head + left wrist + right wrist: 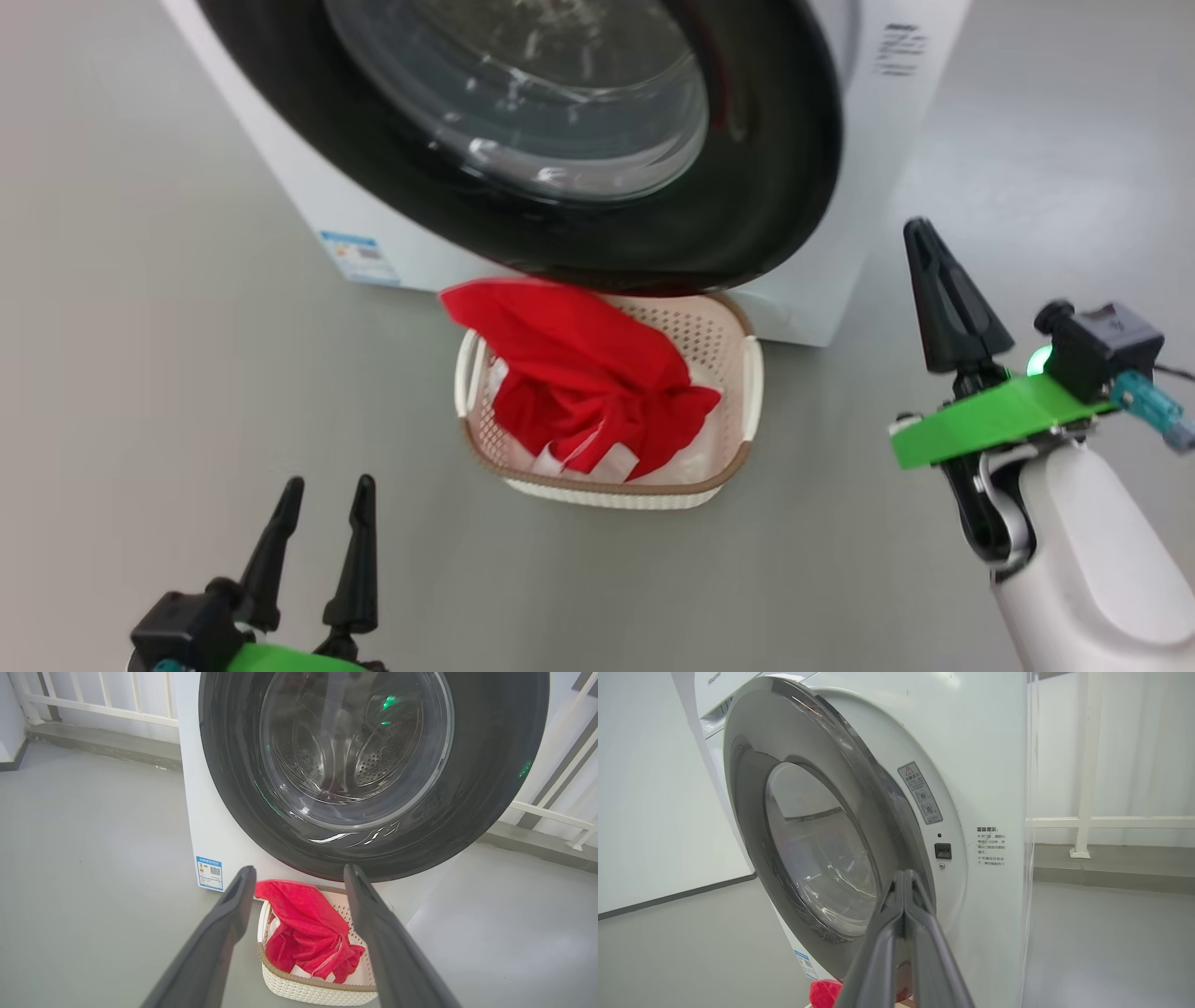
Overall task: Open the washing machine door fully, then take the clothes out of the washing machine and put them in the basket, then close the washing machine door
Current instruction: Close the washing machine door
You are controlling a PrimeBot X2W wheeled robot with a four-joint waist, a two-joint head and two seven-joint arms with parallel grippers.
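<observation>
Plainly, right hand [920, 233] closed and empty.

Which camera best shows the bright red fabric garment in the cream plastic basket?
The head view: it looks down on the red garment in the cream perforated basket, white trim included. The left wrist view shows it lower, framed by the left gripper. The right wrist view catches a red scrap at its bottom edge.

- We are seeing the clothes [583, 373] lying in the basket [607, 492], one end over its far rim.
- The basket is sitting on the floor [187, 420] before the washing machine [822, 289], under the washing machine door [766, 187].
- Our left gripper [329, 483] is hanging before it — our right gripper [920, 229], right of it.
</observation>
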